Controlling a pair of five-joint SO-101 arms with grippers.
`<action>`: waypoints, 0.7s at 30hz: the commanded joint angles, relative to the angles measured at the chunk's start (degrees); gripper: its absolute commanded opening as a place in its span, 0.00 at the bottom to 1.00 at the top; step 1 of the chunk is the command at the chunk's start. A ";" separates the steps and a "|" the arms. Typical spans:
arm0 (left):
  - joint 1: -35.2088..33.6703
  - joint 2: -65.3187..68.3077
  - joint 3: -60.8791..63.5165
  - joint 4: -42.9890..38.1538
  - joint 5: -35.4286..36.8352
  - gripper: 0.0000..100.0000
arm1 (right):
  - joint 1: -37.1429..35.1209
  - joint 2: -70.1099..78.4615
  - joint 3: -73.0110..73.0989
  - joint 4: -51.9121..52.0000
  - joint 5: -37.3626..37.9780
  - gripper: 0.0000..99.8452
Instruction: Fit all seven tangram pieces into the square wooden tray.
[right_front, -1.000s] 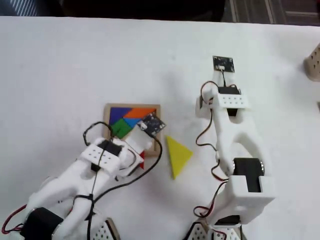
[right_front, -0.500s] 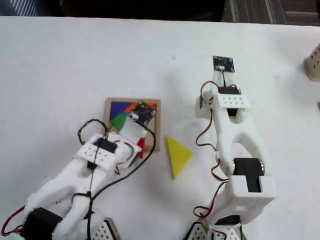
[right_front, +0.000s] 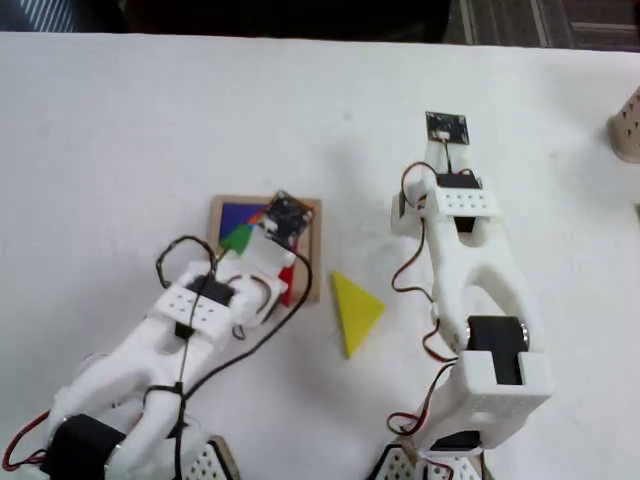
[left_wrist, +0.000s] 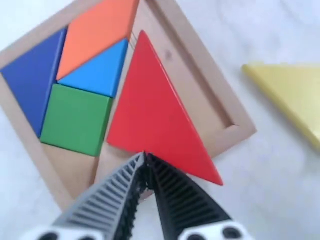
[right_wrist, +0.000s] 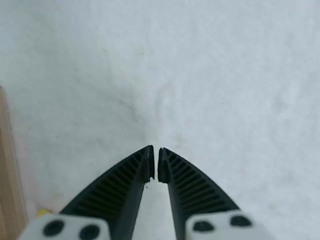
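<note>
The tray (left_wrist: 240, 131) is lying on the white table (right_front: 120, 130) in front of the left arm. Four pieces are sitting flat inside it: a dark blue triangle (left_wrist: 27, 82), an orange parallelogram (left_wrist: 97, 27), a light blue triangle (left_wrist: 97, 72) and a green square (left_wrist: 75, 117), all packed against one another.

The red triangle (left_wrist: 150, 115) is lying partly in the tray. Its long edge is running roughly along the tray wall nearest the yellow triangle (left_wrist: 292, 95), slightly skewed to it. Its square corner is pointing at the green square and touching it. One sharp corner is pointing at the orange piece, and the other is sticking out over the tray's rim, above the table.

The left gripper (left_wrist: 146, 161) is hanging over the tray's near part with its jaws pressed together, gripping nothing. Its tips are meeting right at the red triangle's short edge.

The yellow triangle is lying flat on the table outside the tray, between the tray and the right arm. In the high view its long edge is facing the tray and running from near to far, and its square corner is pointing toward the right arm.

The right gripper (right_wrist: 155, 167) is hovering over bare table, its jaws closed to a hairline and holding nothing.
</note>
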 joint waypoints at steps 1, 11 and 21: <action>0.66 0.13 -2.64 -2.11 0.62 0.02 | 0.66 -0.57 -2.64 -0.40 -0.26 0.02; 1.45 0.04 -2.81 -2.29 0.79 0.02 | 0.75 -0.57 -2.64 -0.40 -0.26 0.02; 3.65 1.89 -3.52 0.53 0.70 0.02 | 0.48 -0.57 -2.64 -0.40 -0.26 0.02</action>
